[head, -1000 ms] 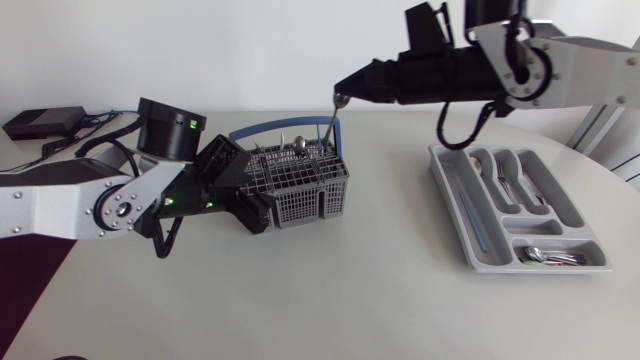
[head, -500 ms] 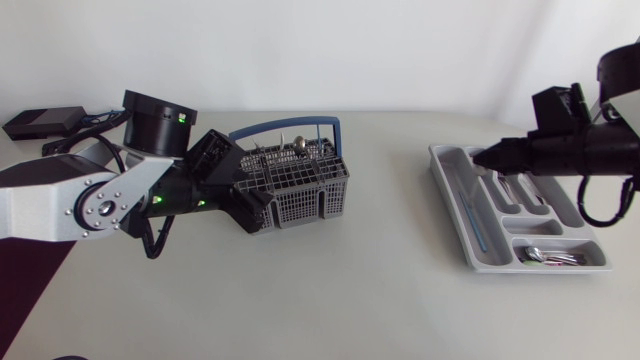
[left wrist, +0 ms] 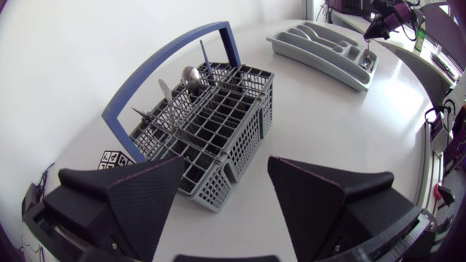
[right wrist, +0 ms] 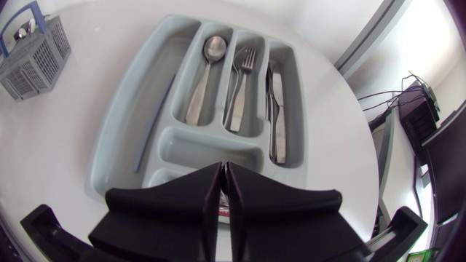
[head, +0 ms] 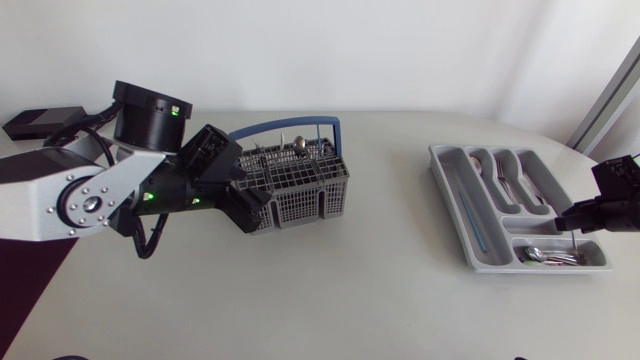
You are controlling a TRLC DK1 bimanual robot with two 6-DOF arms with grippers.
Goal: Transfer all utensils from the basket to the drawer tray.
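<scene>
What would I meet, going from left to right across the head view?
left arm → basket → drawer tray → right arm, with the right gripper holding a thin utensil over the tray's right end.

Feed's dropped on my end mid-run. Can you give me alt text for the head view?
The right pincer holds a thin utensil upright over the small end compartment of the drawer tray, which already contains cutlery. Across the table, the open left pincer sits close beside the grey basket, where several utensils stand.
</scene>
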